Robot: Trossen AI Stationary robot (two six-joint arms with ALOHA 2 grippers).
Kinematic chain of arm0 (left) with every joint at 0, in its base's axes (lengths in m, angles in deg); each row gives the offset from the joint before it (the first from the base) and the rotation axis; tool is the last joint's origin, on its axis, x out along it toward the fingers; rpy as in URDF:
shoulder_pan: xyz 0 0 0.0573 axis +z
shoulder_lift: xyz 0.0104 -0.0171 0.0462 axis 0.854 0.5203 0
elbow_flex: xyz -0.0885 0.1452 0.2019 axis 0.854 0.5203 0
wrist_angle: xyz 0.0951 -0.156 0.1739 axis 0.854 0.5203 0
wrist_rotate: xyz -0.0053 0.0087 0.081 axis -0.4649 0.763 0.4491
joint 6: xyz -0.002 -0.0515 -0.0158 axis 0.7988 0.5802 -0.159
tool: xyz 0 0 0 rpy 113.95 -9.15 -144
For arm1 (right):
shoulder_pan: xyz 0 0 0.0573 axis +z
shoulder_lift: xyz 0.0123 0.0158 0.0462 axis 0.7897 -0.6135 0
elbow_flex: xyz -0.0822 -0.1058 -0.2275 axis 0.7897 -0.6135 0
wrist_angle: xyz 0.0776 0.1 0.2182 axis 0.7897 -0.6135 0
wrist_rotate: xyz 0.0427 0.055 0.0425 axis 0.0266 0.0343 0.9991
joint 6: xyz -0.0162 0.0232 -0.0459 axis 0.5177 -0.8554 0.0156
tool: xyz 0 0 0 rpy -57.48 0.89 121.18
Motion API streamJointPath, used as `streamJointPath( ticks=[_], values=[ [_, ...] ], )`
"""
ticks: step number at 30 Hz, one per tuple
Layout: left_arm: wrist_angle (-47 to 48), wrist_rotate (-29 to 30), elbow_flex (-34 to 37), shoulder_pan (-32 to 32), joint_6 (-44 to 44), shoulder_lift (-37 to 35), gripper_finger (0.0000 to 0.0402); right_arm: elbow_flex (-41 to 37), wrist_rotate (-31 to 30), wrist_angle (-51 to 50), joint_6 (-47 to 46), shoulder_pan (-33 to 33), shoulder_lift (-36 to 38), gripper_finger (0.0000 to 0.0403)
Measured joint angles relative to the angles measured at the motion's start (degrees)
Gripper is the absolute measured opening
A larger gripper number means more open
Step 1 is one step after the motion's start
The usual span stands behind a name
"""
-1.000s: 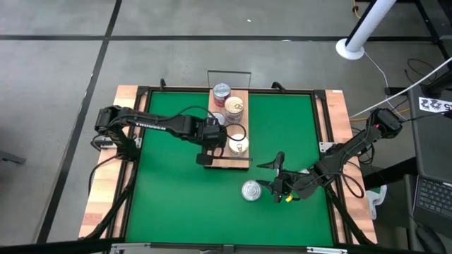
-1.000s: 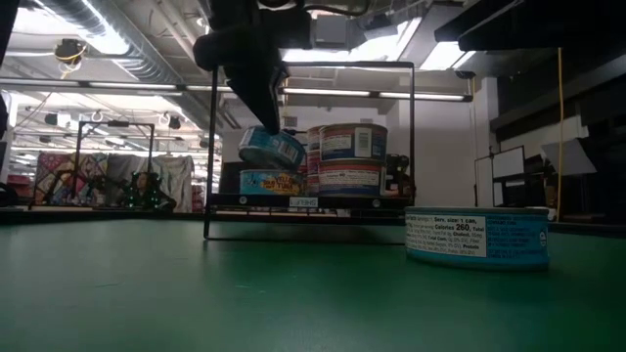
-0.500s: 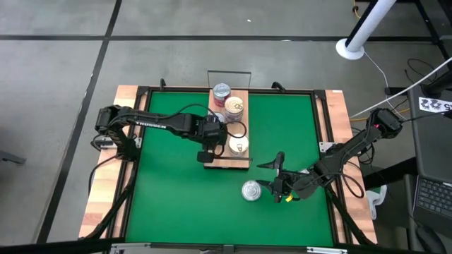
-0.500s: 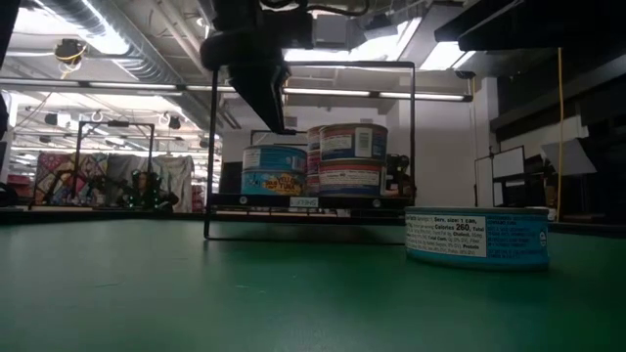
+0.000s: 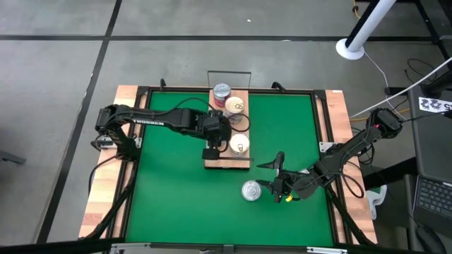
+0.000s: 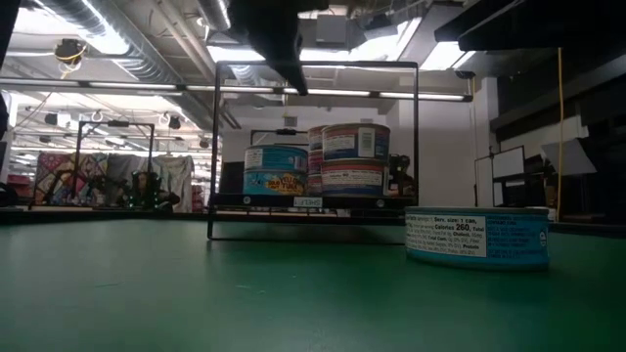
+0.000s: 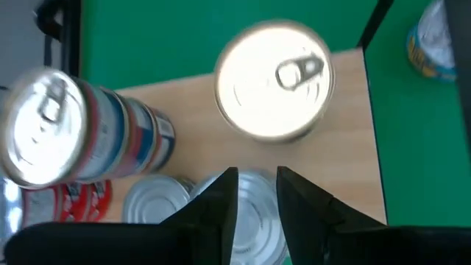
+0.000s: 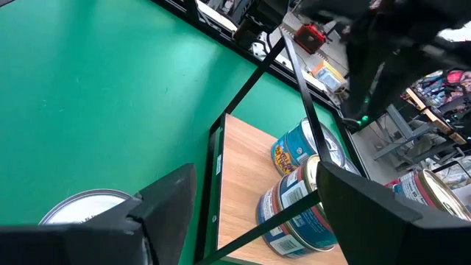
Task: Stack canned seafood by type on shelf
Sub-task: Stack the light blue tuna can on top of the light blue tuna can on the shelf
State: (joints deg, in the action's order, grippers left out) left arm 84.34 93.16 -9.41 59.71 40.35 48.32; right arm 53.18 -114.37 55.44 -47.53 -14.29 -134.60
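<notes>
Left gripper [image 7: 256, 199] hovers narrowly parted and empty just above a silver tin [image 7: 250, 210] on the shelf [image 5: 227, 161], right gripper [image 5: 277, 182] wide well above and to the side of the loose tin [image 5: 251, 190].

Left end effector [image 7: 256, 193] hides silver tin [image 7: 250, 221] top; lone tin [image 8: 81, 207] cut off.

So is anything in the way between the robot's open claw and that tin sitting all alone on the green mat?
Nothing visible is. The right gripper waits open well above and to the side of the lone tin on the green mat, with only open air between them. The shelf and its stacked tins sit farther back, off that path.
</notes>
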Motion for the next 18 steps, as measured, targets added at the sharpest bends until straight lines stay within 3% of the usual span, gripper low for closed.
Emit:
streamJointPath(
  ticks=[5,18],
  values=[
    [1.4,0.0,-3.9,-0.7,0.0,0.0,0.0090,0.0,1.9,0.0,0.0,0.0,0.0,0.0280],
    [2.3,-0.1,-9.4,-7.0,1.7,-0.3,0.0090,0.0,25.4,-1.1,-0.6,0.0,0.0,0.0280]
  ],
)
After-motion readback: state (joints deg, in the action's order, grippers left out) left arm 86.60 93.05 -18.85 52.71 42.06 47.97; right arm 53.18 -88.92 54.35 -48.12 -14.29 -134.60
